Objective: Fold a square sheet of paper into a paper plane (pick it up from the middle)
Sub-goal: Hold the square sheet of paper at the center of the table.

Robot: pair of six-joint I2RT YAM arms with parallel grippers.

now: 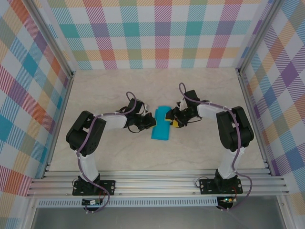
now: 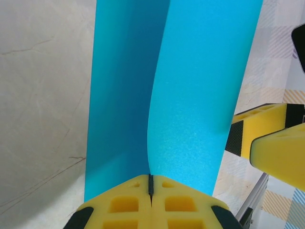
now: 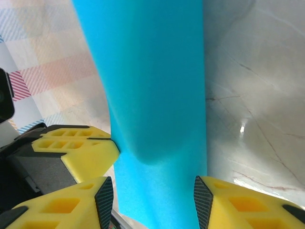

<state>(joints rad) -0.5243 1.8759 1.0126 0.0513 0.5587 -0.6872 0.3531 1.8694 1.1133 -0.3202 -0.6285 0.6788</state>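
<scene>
The teal-blue sheet of paper (image 1: 160, 124) lies mid-table as a long, narrow folded strip. In the left wrist view the sheet of paper (image 2: 190, 86) shows two layers, the upper one curving up off the lower. My left gripper (image 2: 150, 180) is shut on the strip's near edge, and in the top view it (image 1: 147, 123) sits at the strip's left side. My right gripper (image 3: 152, 202) stands open, one finger on each side of the sheet of paper (image 3: 152, 71), without pinching it. From above, this gripper (image 1: 172, 120) sits at the strip's right side.
The beige marbled tabletop (image 1: 119, 90) is fenced by plaid walls (image 1: 157, 33) on three sides, with an aluminium rail (image 1: 157, 183) along the near edge. The two grippers face each other closely across the strip.
</scene>
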